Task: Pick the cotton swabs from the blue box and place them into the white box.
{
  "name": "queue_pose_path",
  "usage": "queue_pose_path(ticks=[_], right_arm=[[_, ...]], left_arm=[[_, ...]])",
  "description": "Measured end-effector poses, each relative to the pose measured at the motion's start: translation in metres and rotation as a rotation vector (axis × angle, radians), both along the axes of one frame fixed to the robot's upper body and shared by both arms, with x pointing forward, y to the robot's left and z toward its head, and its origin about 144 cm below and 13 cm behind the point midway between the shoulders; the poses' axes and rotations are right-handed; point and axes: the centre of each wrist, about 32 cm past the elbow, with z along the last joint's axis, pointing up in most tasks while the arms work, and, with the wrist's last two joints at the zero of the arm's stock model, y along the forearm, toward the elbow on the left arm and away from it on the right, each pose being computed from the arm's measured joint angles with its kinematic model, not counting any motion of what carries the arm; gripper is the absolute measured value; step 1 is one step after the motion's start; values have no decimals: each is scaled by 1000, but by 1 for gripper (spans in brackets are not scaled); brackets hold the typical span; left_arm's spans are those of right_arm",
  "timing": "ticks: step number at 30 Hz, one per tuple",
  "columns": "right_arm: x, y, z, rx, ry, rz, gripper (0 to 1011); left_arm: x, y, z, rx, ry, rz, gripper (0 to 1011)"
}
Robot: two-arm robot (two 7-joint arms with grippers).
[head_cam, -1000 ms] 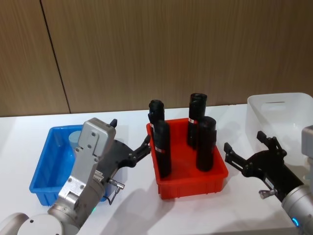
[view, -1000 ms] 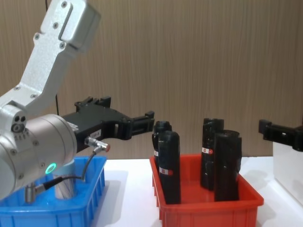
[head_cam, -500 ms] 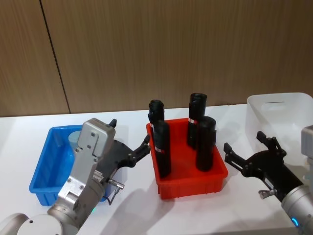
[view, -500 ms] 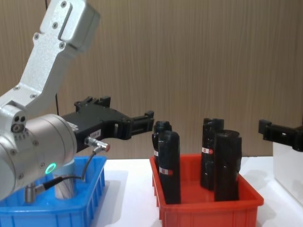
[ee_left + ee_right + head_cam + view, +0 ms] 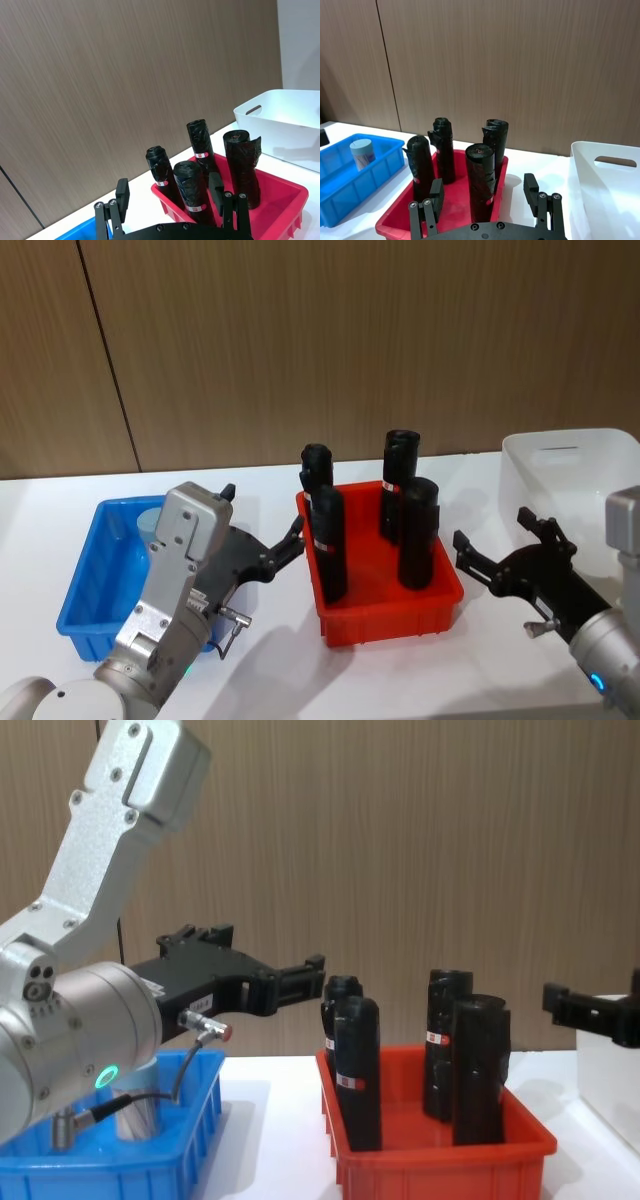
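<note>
Edging slightly left: right gripper (image 5: 492, 528)

All four views toward red bin (image 5: 395, 618)

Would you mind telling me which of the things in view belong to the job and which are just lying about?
For the job:
- cotton swab tub, standing in the blue box
- white box
- left gripper, open, between blue box and red bin
- right gripper, open, between red bin and white box

Lying about:
- red bin
- four black cylinders upright in it
</note>
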Motion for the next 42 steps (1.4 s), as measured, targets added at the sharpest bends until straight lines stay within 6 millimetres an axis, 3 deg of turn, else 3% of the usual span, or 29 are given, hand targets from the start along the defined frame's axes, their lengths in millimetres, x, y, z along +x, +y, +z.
queue_pose_path(ticks=[26, 42], right_arm=[[92, -20, -24, 31, 78, 106, 1002], [129, -23, -28, 66, 91, 160, 1002]], left_arm=[[0, 0, 0, 0, 0, 0, 1004], [0, 0, 0, 0, 0, 0, 1004]])
